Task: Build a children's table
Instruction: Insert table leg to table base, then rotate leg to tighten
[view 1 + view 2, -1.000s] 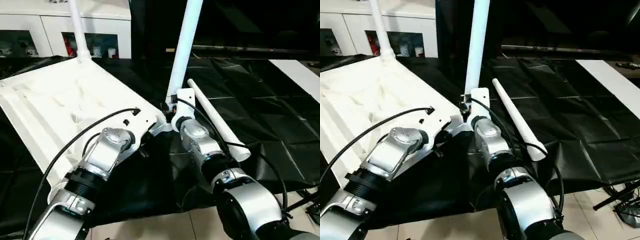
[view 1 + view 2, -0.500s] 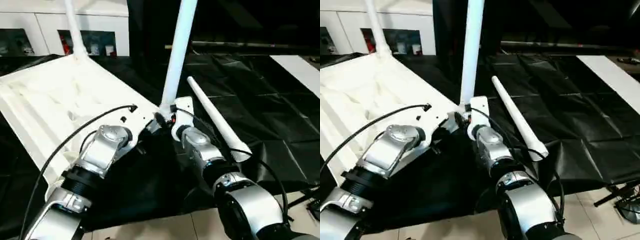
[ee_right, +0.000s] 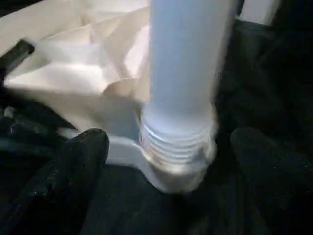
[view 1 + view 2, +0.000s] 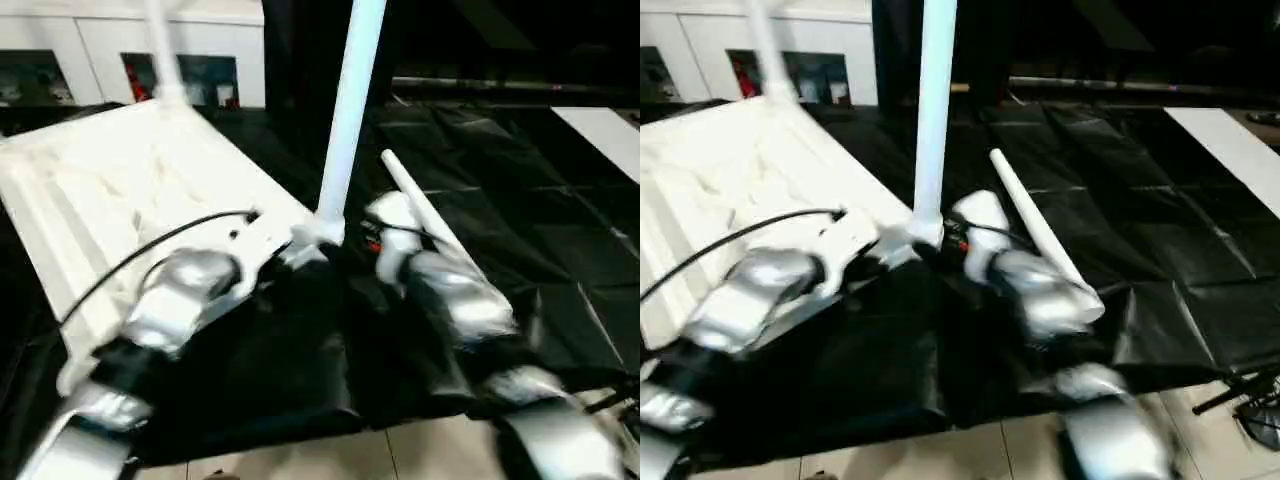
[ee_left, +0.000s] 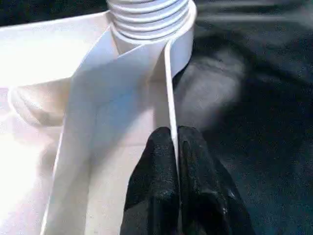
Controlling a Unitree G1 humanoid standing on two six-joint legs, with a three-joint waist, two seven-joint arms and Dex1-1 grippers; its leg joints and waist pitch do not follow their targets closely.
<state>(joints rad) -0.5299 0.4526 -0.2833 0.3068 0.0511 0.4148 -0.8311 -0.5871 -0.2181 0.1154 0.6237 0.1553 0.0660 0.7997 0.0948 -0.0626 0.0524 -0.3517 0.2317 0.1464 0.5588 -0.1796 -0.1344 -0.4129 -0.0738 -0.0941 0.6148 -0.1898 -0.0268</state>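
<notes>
The left tool (image 5: 175, 147) is closed on a thin upright rib (image 5: 168, 88) at the edge of the children's table (image 4: 130, 200), one black finger (image 5: 154, 181) pressed to each side of the white plastic. Just beyond its fingertips, at the near corner of the white top, sits a round corner socket (image 5: 156, 29) with the threaded end of a leg seated in it.

The right tool (image 3: 161, 152) stands wide open, its two black fingers (image 3: 73, 166) well apart on either side of that same leg (image 3: 183, 63) without touching it. The leg's ribbed threads show where it enters the socket, directly between the spread fingers.

The table top lies upside down on the black-covered tabletop (image 4: 520, 200), its ribbed underside facing up, stretching away from the left tool toward the far side. Three legs can be counted in the head views. One leg (image 4: 345, 110) rises upright from the near corner beside both tools. A second leg (image 4: 160, 50) stands upright at the far corner of the top, well away from both tools. A third leg (image 4: 415, 205) lies loose on the black cover just beside the right tool, on its outer side, pointing away from the robot.

Behind the tabletop stands one white cabinet (image 4: 80, 50) with glass doors. A pale flat panel (image 4: 605, 130) rests on the black cover far off to the right tool's outer side.
</notes>
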